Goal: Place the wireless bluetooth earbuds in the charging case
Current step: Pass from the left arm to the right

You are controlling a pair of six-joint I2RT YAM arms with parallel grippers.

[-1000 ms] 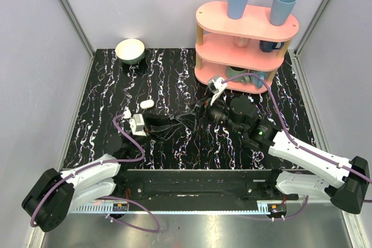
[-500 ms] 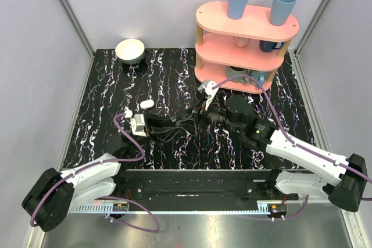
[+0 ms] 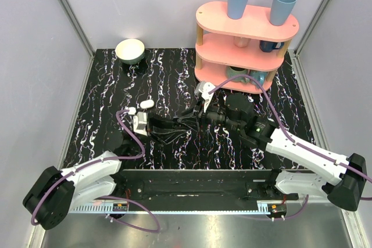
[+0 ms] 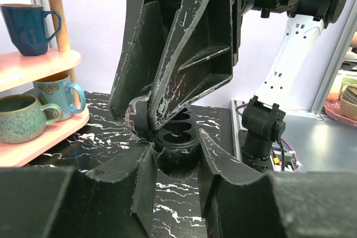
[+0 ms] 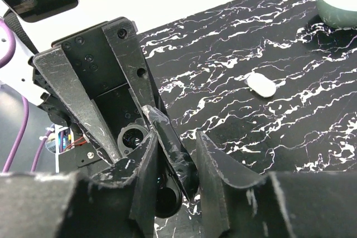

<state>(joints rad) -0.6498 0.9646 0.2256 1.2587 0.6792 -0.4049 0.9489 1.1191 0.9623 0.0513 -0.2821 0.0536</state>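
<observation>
A white oval object is seen lying on the black marbled surface (image 3: 168,76), just beyond the left wrist and touched by neither arm. The earbuds cannot be picked out with certainty. Near the middle of the surface, a dark holder (image 4: 177,136) with two round wells is gripped between the left fingers (image 4: 146,179). Directly above it, a glossy dark piece (image 5: 169,146) is pinched by the closed right fingers (image 5: 146,165). Its rounded end is at the holder's rim, and whether the two touch cannot be told. A pink shelf (image 3: 247,24) carrying mugs and two blue cups is placed at the far right, and a pale bowl (image 3: 130,50) at the far left.
</observation>
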